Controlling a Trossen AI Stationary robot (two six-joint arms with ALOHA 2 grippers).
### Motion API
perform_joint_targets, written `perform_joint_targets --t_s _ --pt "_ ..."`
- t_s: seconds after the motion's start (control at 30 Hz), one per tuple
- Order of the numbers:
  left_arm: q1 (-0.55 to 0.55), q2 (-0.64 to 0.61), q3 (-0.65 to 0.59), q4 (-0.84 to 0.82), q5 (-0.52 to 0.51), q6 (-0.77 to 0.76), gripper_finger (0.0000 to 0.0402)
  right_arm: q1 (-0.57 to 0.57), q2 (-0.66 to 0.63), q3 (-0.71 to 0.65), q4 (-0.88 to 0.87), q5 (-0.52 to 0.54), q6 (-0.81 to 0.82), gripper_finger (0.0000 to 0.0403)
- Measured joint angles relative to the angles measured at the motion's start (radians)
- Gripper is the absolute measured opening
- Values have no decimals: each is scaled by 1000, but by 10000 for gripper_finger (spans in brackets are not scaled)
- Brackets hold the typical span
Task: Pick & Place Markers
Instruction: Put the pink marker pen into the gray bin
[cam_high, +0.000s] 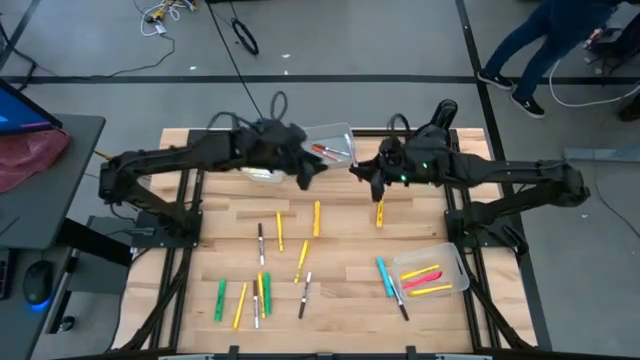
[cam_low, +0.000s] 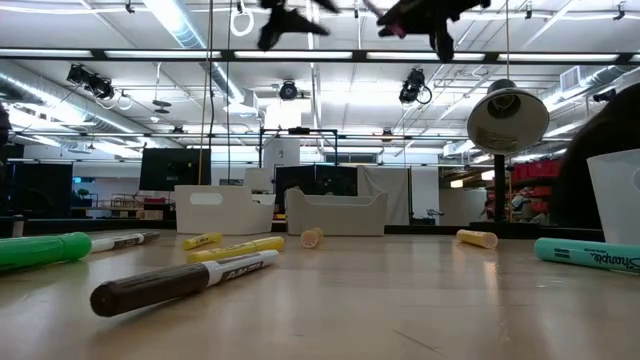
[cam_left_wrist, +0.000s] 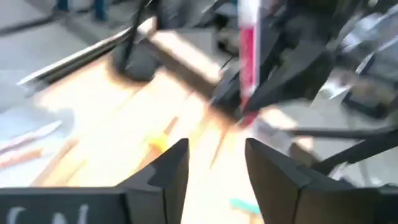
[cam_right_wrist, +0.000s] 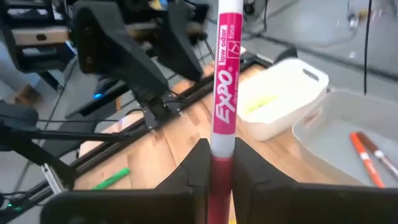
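Worktop (cam_high: 340, 290) carries scattered markers (cam_high: 262, 290), w/ bins at the far edge and near right. Both arms meet mid-air over the far centre, prob. a handover. Right end effector (cam_right_wrist: 221, 163) is clamped on a pink Expo marker (cam_right_wrist: 225, 81), held upright now that the other arm has let it go. Left end effector (cam_left_wrist: 216, 163) hangs w/ fingers apart, empty, just clear of the marker (high view hides the grip; wrist views show it)

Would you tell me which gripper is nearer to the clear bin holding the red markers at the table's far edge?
Left. The left gripper hangs beside the bin; the right gripper, clamping a pink marker, sits farther right.
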Motion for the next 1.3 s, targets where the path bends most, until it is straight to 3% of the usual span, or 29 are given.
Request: perform_joint_targets --t_s 0.13,0.3,0.37,0.53,0.67,0.77,1.0,1.13,1.3 --pt "79 -81 0 -202 -56 45 180 -113 71 61 -36 -108 -3 25" --pt "186 -171 0 -381 -172 145 175 -224 263 253 -128 -202 -112 25" --pt "243 -197 0 -426 -146 186 172 -259 361 345 -173 -229 -163 25" --pt "405 -217 0 -527 44 311 159 -333 590 572 -305 -272 -281 27" --pt "508 -218 -39 -529 82 400 148 -377 753 732 -446 -273 -372 28" --pt "572 -218 -99 -474 135 434 140 -400 863 841 -552 -270 -406 29" --pt "668 -216 -306 -145 457 445 123 -426 1057 1003 -740 -234 -524 30" --pt "673 -216 -389 35 482 378 122 -430 1126 1015 -815 -200 -596 30" --pt "673 -215 -405 100 484 382 122 -429 1167 1015 -863 -150 -654 33"
